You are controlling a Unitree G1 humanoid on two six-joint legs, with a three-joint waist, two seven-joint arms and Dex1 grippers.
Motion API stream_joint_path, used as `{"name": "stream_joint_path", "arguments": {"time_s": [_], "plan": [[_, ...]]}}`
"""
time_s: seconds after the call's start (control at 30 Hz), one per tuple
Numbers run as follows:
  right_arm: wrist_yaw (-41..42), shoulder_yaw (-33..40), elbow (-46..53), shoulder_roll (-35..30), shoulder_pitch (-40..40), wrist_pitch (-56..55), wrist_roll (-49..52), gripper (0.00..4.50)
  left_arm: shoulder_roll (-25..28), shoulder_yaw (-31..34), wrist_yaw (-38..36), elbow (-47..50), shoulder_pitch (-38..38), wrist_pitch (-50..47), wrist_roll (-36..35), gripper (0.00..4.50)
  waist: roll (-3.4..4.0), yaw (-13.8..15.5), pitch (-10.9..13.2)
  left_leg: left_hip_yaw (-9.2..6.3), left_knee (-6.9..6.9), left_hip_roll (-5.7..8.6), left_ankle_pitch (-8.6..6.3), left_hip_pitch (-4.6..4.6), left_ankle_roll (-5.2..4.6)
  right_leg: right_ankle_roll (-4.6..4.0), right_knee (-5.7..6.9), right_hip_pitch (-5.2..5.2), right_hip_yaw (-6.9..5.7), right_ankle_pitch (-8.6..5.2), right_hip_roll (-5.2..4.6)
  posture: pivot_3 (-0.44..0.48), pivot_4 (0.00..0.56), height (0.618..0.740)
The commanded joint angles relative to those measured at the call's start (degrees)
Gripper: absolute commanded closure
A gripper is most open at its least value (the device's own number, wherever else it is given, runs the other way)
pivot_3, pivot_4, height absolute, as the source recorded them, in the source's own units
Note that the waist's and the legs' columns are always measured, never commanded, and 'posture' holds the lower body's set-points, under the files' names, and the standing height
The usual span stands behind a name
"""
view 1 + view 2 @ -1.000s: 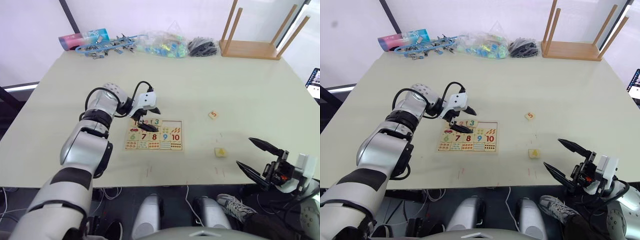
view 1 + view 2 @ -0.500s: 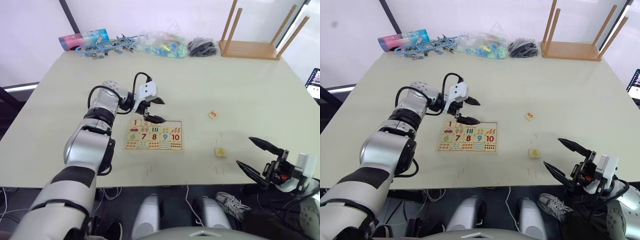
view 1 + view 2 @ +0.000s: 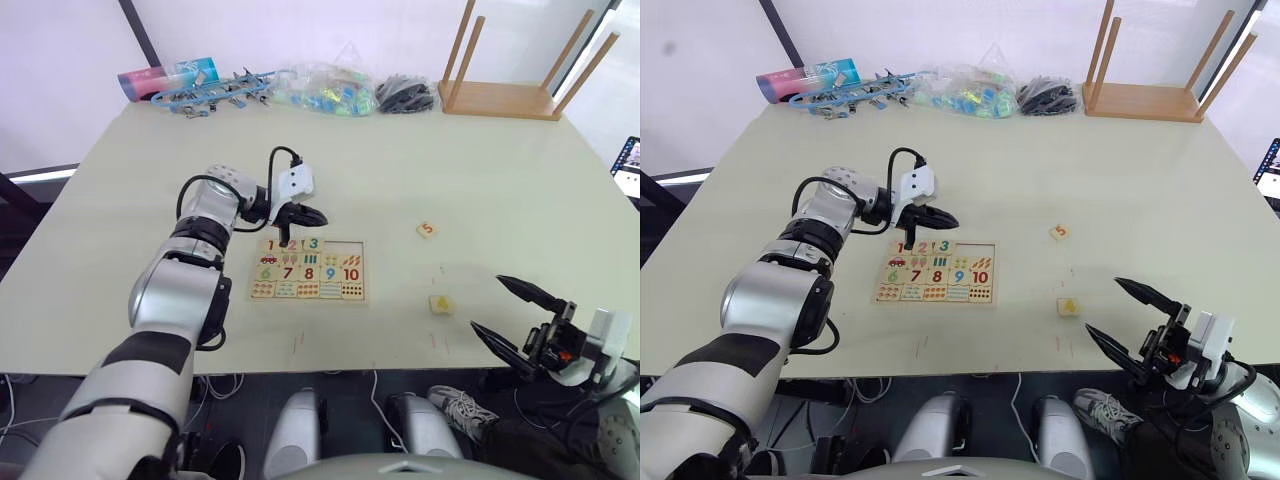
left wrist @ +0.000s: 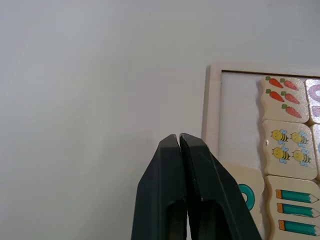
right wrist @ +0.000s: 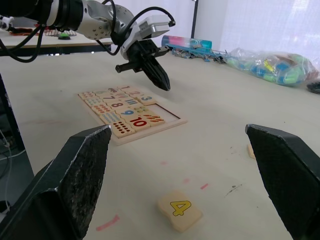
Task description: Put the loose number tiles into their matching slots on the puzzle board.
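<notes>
The pale table (image 3: 480, 180) carries everything. An upturned wooden stool (image 3: 500, 95) stands at its far edge, well beyond the puzzle board (image 3: 308, 271) and to the board's right. The board lies flat; tiles 1, 2 and 3 sit in its top row, and the slots (image 4: 235, 115) right of the 3 look empty, though the head views are too small to be sure. The left gripper (image 3: 300, 218) hangs just over the board's far rim, fingers pressed together on nothing. The right gripper (image 3: 515, 315) is well to the board's right near the table's edge, fingers spread wide and empty. Between that gripper and the board lies the yellow 4 tile (image 3: 439, 304); the orange 5 tile (image 3: 427, 230) lies farther back.
</notes>
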State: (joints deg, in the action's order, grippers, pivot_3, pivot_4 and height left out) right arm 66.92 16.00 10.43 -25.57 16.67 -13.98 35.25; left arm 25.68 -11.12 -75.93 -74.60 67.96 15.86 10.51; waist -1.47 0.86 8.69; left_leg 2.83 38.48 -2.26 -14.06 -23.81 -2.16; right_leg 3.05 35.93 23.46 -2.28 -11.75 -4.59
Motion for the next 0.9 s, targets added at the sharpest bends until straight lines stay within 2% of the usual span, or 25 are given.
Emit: {"name": "stream_joint_path", "arguments": {"time_s": [0.03, 0.9], "plan": [[-0.6, 0.1, 2.1, -0.4, -0.2, -0.4, 0.5, 0.00, 1.0, -0.5, 0.1, 0.0, 0.3, 2.3, 1.6, 4.44, 0.00, 0.0, 0.0, 0.00, 0.00, 0.00, 0.00, 0.00, 0.00, 0.00, 0.00, 0.00, 0.00, 0.00, 0.00, 0.000, 0.150, 0.737], [0.0, 0.3, 0.9, -0.2, 0.0, -1.4, 0.5, 0.00, 0.9, -0.8, -1.3, -0.6, -0.4, 4.6, 5.2, 4.44, 0.00, 0.0, 0.0, 0.01, 0.00, 0.00, 0.00, 0.00, 0.00, 0.00, 0.01, 0.00, 0.00, 0.00, 0.00, 0.000, 0.150, 0.737]]}}
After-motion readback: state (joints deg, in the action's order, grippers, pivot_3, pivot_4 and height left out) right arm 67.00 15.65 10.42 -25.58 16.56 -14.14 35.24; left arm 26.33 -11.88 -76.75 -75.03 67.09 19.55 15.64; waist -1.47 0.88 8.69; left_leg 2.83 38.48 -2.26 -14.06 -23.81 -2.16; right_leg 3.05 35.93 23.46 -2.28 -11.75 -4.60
